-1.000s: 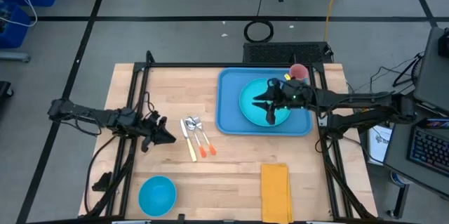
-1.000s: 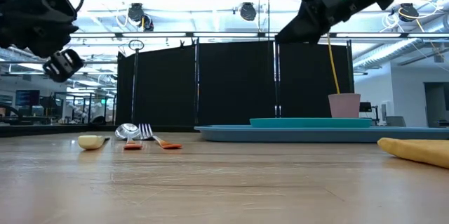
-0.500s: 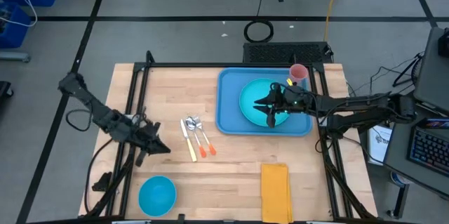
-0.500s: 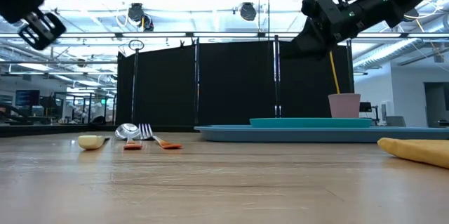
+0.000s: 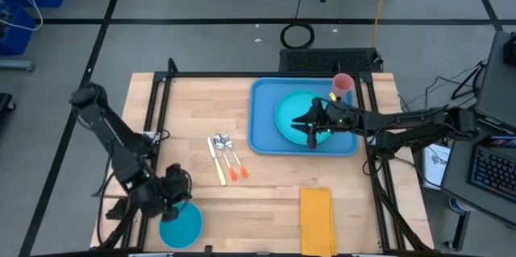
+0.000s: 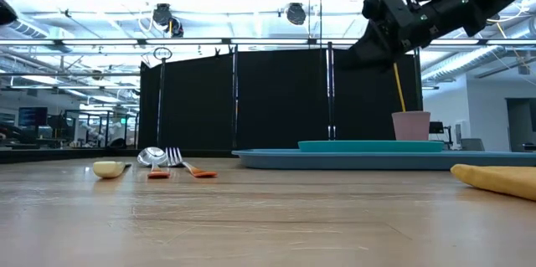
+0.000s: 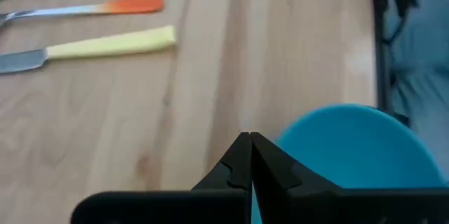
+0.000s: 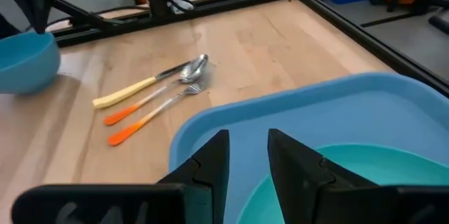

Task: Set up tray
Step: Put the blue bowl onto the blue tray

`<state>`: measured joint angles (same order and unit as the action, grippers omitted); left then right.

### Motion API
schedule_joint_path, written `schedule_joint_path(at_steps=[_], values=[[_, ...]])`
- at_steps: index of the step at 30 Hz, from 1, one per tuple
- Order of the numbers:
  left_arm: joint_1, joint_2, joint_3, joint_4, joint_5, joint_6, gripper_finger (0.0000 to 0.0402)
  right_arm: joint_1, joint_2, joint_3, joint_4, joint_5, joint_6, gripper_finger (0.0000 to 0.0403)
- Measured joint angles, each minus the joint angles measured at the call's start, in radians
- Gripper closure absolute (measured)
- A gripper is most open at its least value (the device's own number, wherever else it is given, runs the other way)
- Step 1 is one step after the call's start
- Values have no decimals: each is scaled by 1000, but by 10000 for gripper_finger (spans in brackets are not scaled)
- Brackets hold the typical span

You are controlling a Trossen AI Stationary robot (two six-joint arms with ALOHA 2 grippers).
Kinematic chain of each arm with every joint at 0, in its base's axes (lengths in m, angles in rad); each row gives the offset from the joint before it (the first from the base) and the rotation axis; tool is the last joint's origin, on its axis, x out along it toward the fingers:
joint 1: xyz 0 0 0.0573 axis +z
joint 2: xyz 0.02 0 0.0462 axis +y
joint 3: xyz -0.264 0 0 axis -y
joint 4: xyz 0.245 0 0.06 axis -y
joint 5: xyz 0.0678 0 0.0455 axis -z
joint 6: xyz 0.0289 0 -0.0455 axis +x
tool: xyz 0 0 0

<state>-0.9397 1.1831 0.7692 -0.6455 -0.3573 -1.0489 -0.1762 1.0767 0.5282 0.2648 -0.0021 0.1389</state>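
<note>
Wooden table (image 5: 266, 201) carries the blue tray (image 5: 262, 132) at far right, holding a turquoise plate (image 5: 292, 112); right gripper (image 5: 312, 132) hovers parted above it. Left gripper (image 5: 179, 201), pinched closed, hangs over the near-left bowl (image 5: 181, 226).

The wooden tabletop (image 5: 266, 184) is occupied by the tray (image 5: 262, 128), with cutlery (image 5: 224, 156) beside it, and a bowl (image 5: 180, 225) and napkin (image 5: 317, 218) farther off.
</note>
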Motion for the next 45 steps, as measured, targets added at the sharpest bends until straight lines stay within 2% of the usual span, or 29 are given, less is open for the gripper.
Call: schedule_joint_path(at_steps=[4, 6, 15, 19, 30, 35, 38, 41, 45], values=[[-14, 67, 26, 20, 134, -26, 383, 27, 0, 0, 8, 0, -1, 314], [-16, 93, 26, 30, 168, -56, 367, 36, 0, 0, 8, 0, -9, 314], [4, 125, 26, 15, 155, -128, 255, 42, 0, 0, 17, 31, -31, 314], [-3, 125, 26, 23, 179, -175, 221, 41, 0, 0, 23, 31, -37, 314], [-13, 125, 42, -20, 189, -204, 213, 41, 1, 0, 45, 28, -46, 314], [-13, 125, 106, -100, 132, -155, 213, 41, 1, 0, 45, 27, -46, 314], [-13, 128, 106, -152, 98, -185, 213, 41, 1, 0, 45, 27, -46, 314], [-10, 161, 75, -236, 150, -254, 213, 41, 1, 0, 45, 27, -46, 314], [-11, 201, 42, -196, 197, -277, 213, 41, 1, 0, 45, 27, -46, 314]])
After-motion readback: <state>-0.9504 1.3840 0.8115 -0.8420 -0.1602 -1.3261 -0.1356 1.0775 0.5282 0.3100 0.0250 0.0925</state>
